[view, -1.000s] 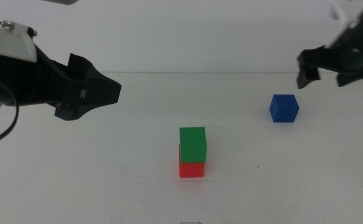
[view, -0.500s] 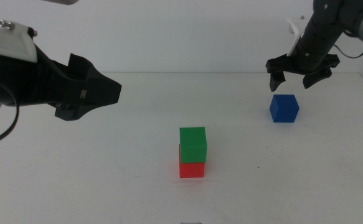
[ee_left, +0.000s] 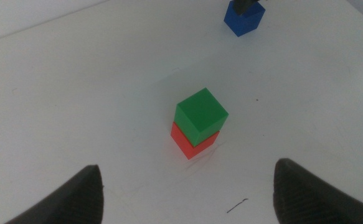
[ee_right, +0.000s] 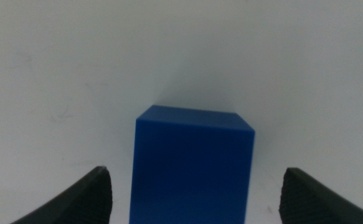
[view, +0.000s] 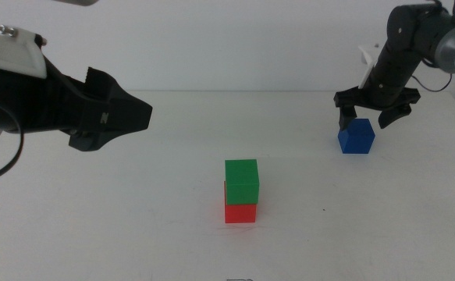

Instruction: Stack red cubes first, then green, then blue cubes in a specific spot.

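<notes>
The green cube (view: 241, 180) sits on the red cube (view: 240, 211) at the table's middle, its edges a little askew; both show in the left wrist view, green cube (ee_left: 200, 113) on red cube (ee_left: 192, 141). The blue cube (view: 356, 136) lies alone at the right rear. My right gripper (view: 366, 120) is open, just above and behind it, with a jaw on each side of its top; the right wrist view shows the blue cube (ee_right: 192, 163) between the open jaws. My left gripper (view: 137, 115) is open, held high at the left.
The white table (view: 133, 218) ends at a pale back wall. A small dark scratch (ee_left: 236, 206) marks the tabletop near the stack.
My right gripper has come in from the right edge and lowered over the blue cube. The left arm and the stack have not moved.
</notes>
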Tool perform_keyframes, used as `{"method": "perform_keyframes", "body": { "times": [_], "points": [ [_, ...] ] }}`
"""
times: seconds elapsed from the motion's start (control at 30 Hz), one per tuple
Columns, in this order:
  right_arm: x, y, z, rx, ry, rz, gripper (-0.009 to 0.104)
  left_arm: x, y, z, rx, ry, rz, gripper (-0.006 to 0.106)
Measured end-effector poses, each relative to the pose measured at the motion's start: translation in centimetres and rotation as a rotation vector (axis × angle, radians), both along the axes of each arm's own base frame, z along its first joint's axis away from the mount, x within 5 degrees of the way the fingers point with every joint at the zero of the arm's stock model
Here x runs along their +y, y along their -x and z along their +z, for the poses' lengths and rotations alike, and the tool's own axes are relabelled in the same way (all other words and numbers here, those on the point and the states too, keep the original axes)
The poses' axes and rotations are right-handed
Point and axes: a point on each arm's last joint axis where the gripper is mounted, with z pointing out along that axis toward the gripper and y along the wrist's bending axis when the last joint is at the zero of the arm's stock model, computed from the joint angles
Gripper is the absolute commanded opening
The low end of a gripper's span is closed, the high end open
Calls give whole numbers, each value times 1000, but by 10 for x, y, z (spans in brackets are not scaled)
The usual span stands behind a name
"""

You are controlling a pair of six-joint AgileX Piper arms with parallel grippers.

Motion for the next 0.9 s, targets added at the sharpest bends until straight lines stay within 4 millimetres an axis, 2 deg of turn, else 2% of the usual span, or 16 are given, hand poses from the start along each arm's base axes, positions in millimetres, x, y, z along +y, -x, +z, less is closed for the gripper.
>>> {"method": "perform_keyframes", "body": {
  "times": [0.13,0.2,0.23,0.37,0.4,0.53,0.63,0.73,0.9],
  "points": [
    [1,-3,-11,6,-3,-1,88,0,0,0,0,0,0,94],
    [1,-5,-16,8,-4,-1,76,0,0,0,0,0,0,94],
    [1,-5,-18,8,-5,-1,67,0,0,0,0,0,0,94],
    [1,-6,-21,11,-6,-8,4,0,0,0,0,0,0,94],
    [1,-6,-21,10,-8,-12,-2,0,0,0,0,0,0,94],
    [0,-3,-16,28,2,-28,-1,0,0,0,0,0,0,94],
    [0,9,2,23,0,-50,-1,0,0,0,0,0,0,94],
    [9,35,24,-10,1,-49,-1,0,0,0,0,0,0,94],
    [38,105,52,-69,1,-38,-1,0,0,0,0,0,0,94]
  ]
}}
